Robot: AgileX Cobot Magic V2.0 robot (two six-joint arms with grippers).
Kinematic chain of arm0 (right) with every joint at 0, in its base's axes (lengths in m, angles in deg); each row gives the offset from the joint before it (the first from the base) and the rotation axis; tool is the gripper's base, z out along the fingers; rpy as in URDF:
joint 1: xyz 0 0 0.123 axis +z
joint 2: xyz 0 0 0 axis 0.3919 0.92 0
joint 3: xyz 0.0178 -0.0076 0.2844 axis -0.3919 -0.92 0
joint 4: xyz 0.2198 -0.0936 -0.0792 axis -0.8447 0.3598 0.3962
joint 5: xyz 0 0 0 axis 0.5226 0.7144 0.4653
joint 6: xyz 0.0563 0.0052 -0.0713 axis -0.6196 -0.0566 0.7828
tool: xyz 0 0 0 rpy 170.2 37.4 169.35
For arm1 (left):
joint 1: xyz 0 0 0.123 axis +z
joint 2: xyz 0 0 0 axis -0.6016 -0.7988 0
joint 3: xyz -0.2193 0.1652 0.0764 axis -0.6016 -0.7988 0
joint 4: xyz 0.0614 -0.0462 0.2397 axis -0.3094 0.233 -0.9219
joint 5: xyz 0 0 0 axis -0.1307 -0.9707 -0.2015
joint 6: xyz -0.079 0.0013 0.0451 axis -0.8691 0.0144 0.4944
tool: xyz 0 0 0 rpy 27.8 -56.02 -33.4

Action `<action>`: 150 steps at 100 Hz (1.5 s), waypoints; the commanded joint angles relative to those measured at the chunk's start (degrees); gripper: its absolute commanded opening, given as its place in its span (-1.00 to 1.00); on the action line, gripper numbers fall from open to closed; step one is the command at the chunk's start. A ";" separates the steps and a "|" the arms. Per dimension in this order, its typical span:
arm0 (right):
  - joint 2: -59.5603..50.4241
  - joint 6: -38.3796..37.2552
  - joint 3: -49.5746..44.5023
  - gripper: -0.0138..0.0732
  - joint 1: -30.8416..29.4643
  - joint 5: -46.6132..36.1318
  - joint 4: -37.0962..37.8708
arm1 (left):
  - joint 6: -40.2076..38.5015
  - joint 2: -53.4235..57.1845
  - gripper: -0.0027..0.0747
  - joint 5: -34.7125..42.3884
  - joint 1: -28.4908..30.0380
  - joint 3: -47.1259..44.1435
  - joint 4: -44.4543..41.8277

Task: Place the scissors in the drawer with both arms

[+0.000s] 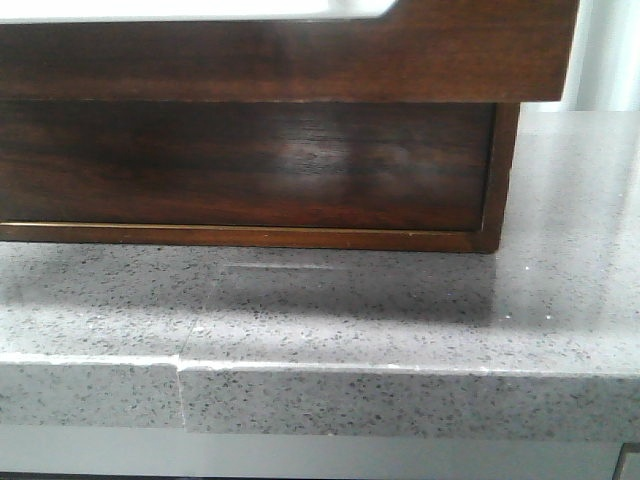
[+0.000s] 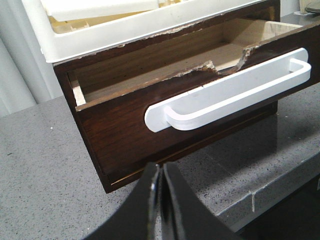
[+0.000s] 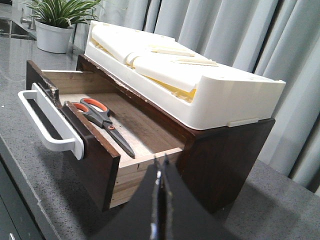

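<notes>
From my right wrist view the scissors (image 3: 100, 122) already lie flat on the floor of the pulled-out drawer (image 3: 100, 165), so I judge the placing step done and only the closing, if wanted, left. My right pincer (image 3: 159, 200) hangs near the drawer's open side with its tips pressed together on nothing. My left pincer (image 2: 161, 200) is likewise closed and empty above the grey worktop (image 2: 45, 150), in front of the white handle (image 2: 227, 97).
</notes>
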 commanded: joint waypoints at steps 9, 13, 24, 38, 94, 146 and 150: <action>1.08 0.00 1.14 -0.79 -0.04 -4.60 1.66 | -0.30 -0.74 -0.98 4.51 -0.14 0.12 1.76; 1.08 0.00 1.14 -0.79 -0.04 -4.60 1.66 | -0.30 -0.74 -0.98 4.51 -0.14 -0.38 1.41; 1.08 0.00 1.14 -0.79 -0.04 -4.60 1.66 | -0.30 -0.68 -0.98 5.86 -0.03 -2.26 1.42; 1.08 0.00 1.14 -0.79 -0.04 -4.60 1.66 | -0.30 0.59 -0.98 18.55 1.38 -8.69 -2.17; 1.08 0.00 1.14 -0.79 -0.04 -4.60 1.66 | -27.82 1.82 -0.98 37.39 8.72 -32.71 -22.46; 1.08 0.00 1.14 -0.79 -0.04 -4.47 1.66 | -28.75 1.82 -0.98 33.62 8.72 -34.24 -24.12; 1.08 0.00 1.14 -0.79 -0.04 -4.47 1.66 | -28.75 1.82 -0.98 33.62 8.72 -34.24 -24.12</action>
